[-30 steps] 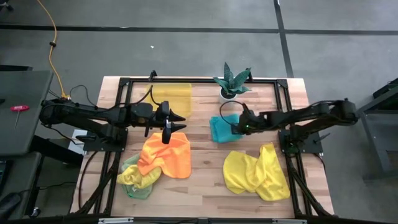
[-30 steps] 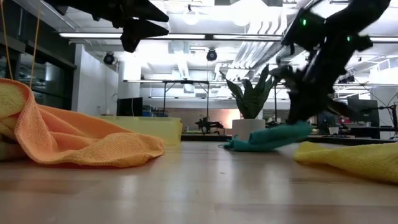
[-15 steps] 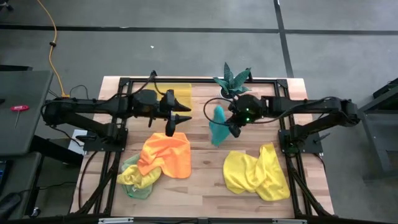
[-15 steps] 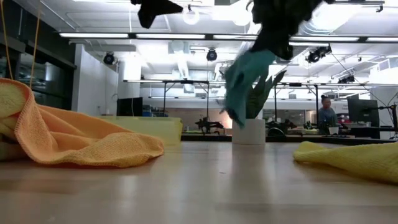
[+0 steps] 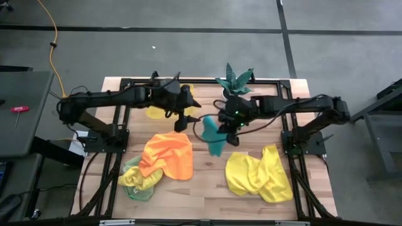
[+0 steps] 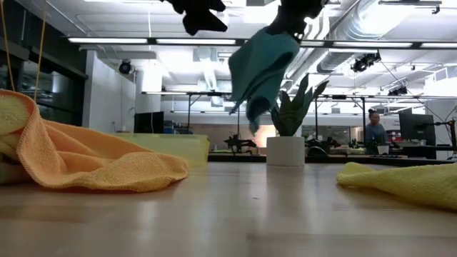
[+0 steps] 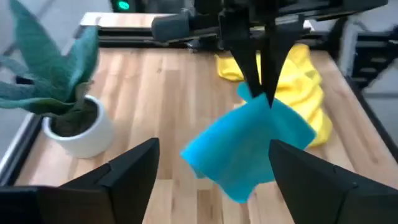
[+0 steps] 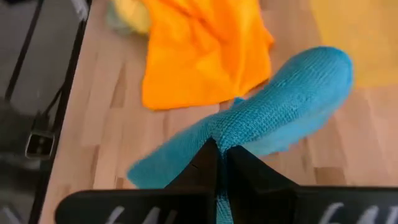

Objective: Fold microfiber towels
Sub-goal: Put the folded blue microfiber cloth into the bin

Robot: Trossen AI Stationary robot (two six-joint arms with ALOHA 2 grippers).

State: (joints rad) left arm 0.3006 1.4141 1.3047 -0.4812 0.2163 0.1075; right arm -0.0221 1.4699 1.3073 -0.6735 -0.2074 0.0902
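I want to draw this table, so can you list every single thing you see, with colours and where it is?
Teal towel: one, teal, hanging in the air over the table's middle.
Orange towel: one, orange, left front, on top of a heap.
Green towel: one, light green, under the orange one.
Yellow towel: one, yellow, right front.
Bin: one, see-through yellow, back left.
Plant: one, green in a white pot, back middle.
Table: one, light wood.
Person: one, far behind the table.
Right gripper: shut on teal towel.
Left gripper: open, beside it.
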